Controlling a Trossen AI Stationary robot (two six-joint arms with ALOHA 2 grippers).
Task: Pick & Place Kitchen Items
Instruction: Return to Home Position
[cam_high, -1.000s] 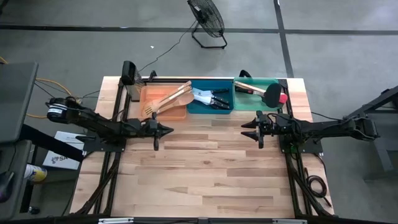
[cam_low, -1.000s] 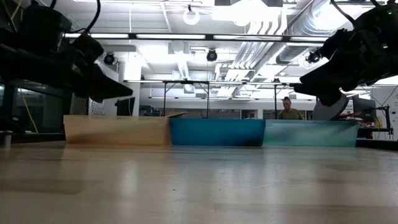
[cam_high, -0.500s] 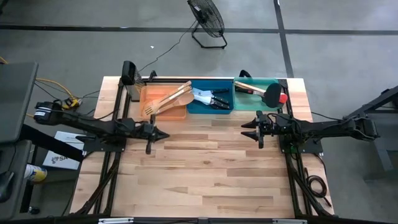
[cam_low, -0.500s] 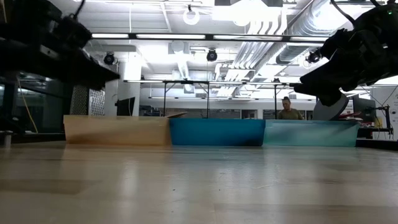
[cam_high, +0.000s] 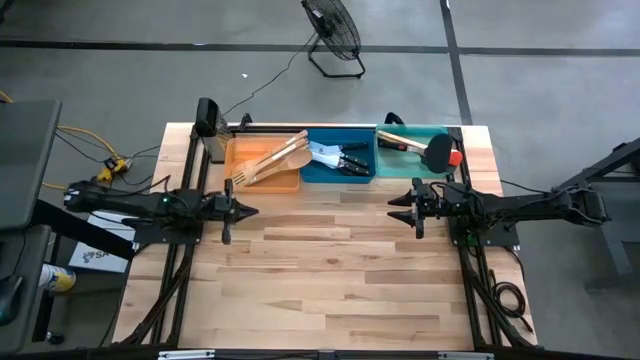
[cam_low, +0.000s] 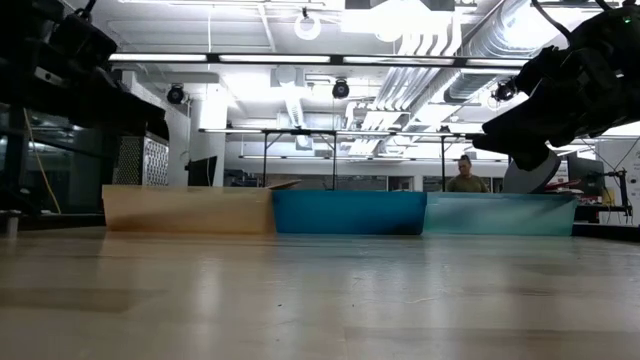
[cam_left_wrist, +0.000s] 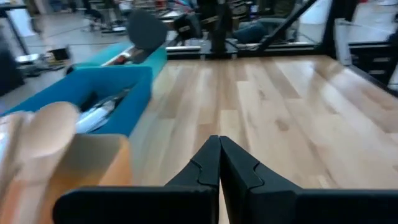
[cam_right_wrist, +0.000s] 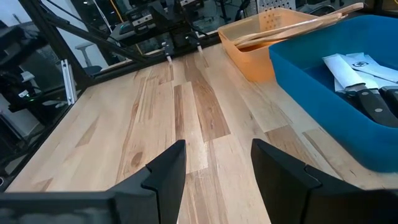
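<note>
All kitchen items (cam_high: 300, 150): binned along the worktop's (cam_high: 330, 270) far edge; sorting looks complete.
Left pincer (cam_high: 248, 211): pressed together, empty.
Orange bin (cam_high: 265, 188): wooden utensils (cam_high: 272, 160).
Blue bin (cam_high: 338, 177): knives (cam_high: 345, 158).
Green bin (cam_high: 400, 162): turners (cam_high: 437, 152).
Right pincer (cam_high: 393, 211): spread, empty.

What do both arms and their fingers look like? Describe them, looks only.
Both the left arm and right arm are slim, dark, jointed links. The left gripper and right gripper carry matte black, angular fingers that taper toward the tips. No markings show.
</note>
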